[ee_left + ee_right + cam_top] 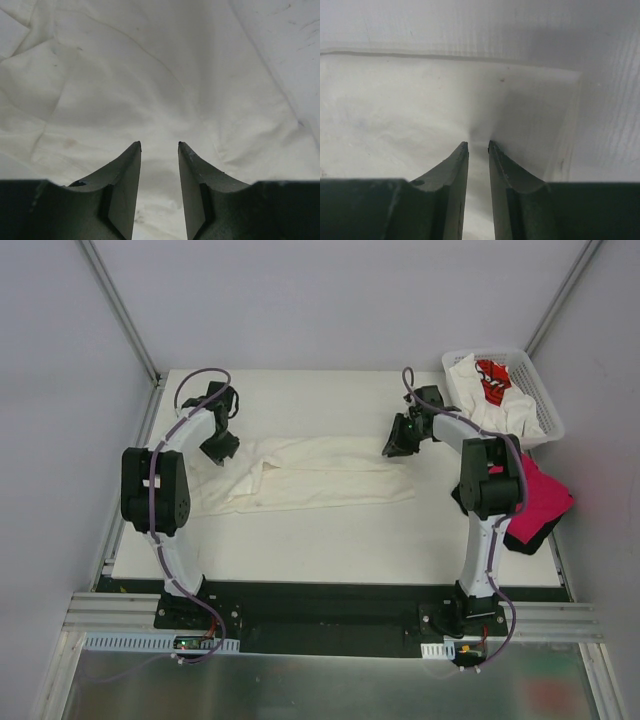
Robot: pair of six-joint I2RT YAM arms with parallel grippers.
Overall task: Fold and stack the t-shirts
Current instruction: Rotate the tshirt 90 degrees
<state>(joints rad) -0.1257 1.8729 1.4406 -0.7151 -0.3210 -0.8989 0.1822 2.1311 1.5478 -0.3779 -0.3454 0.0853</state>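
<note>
The left pincer [218, 447] sits at 9 o'clock on the table [350, 550], low over the bunched left end of the cream t-shirt [320, 475]. In its wrist view the fingers [127, 175] stand a little apart with rumpled cloth showing in the gap, and I cannot tell whether they grip it. The shirt lies stretched across the table's middle, its long edges running from 9 toward 3 o'clock. Bare table lies open beyond it toward 12 and nearer toward 6. The right pincer [397, 447] is at the shirt's far right corner, its jaws nearly pressed together over the cloth just inside the hem, with none held between the tips. At 1 o'clock a white basket [548, 415] holds a red-printed white shirt [492, 380]. At 3 o'clock a magenta shirt [545, 495] hangs over the table's right edge, beside the right arm.
</note>
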